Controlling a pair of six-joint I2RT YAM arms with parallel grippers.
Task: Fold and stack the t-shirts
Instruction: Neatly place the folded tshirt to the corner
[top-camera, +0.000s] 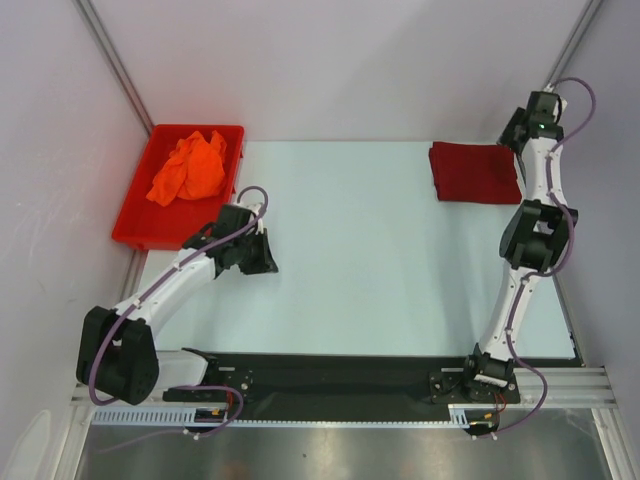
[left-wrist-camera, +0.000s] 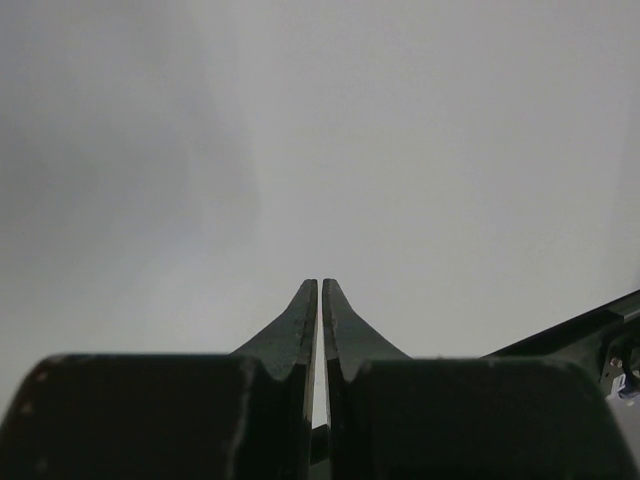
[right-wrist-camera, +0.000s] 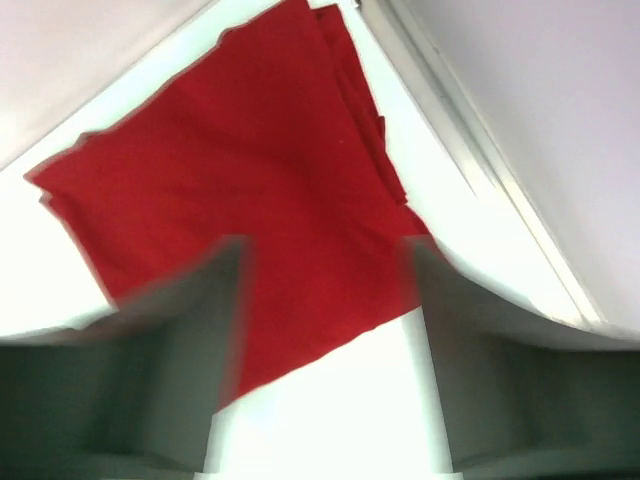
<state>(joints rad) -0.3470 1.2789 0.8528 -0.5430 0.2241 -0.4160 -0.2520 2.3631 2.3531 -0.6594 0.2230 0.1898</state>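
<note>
Both arms (top-camera: 165, 283) white w/ blk joints (top-camera: 535, 235), purple cables (top-camera: 97, 375); left claw (left-wrist-camera: 320, 300) dark.

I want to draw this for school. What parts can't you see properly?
- Orange t-shirt: top view, crumpled in the red bin; its sleeves hide in its own folds.
- Maroon t-shirt: right wrist view; the right fingers cover its near edge, the frame's top cuts its far corner.
- Left wrist view: only shut left fingers, no shirts.
</note>
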